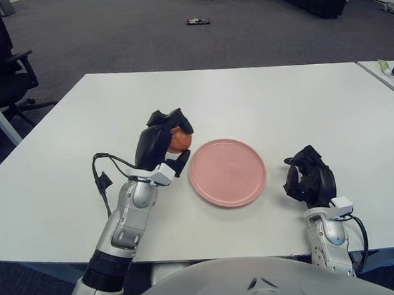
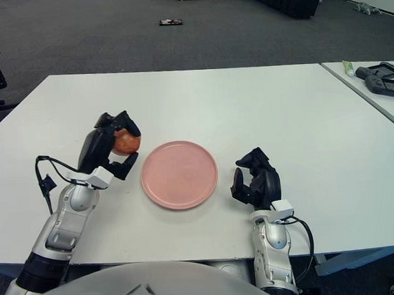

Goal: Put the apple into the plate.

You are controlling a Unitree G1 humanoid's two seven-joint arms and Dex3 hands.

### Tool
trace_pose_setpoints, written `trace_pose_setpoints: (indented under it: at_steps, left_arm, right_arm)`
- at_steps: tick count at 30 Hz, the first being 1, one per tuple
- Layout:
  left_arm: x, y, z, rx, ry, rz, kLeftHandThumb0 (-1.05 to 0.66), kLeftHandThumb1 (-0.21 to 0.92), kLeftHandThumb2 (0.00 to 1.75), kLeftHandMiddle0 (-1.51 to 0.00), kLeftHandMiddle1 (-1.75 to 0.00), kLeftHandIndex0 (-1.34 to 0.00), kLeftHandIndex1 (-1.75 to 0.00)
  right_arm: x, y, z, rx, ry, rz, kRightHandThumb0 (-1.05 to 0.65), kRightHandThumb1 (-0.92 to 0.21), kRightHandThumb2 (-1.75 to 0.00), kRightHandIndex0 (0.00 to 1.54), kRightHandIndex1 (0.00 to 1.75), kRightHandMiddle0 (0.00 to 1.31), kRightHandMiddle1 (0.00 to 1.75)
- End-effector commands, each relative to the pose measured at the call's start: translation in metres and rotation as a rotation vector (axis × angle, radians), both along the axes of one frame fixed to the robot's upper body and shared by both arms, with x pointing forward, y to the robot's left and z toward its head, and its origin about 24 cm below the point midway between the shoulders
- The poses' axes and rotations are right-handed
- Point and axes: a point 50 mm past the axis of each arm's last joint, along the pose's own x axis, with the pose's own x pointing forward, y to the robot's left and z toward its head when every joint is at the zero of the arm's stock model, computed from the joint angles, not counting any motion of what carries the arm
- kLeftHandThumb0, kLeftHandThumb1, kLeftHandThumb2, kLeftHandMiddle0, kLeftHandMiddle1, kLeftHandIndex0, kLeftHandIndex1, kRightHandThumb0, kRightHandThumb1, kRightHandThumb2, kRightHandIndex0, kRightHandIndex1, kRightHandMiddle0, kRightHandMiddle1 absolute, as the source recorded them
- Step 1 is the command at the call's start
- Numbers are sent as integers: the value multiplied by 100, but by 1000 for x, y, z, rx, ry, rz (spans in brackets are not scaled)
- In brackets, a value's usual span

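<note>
A reddish-orange apple is held above the table by my left hand, whose black fingers are shut around it. The hand and apple hang just left of the pink plate, close to its left rim; the same apple shows in the right eye view. The plate holds nothing and lies flat near the middle of the white table. My right hand shows right of the plate near the table's front edge, fingers curled with nothing in them.
A black office chair stands off the table's left side. A second table with small items adjoins at the far right. A cable loops from my left forearm over the table.
</note>
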Motion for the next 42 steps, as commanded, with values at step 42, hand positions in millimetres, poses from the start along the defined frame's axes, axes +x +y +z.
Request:
trace_pose_setpoints:
  at_steps: [42]
  left_arm:
    - [-13,-86,-62,391,69,-612,0,0,166,-88,-168,-61,-175]
  right_arm:
    - [3,-1,3,10,-23,-19,-45,-41,-120,120,175,54,175]
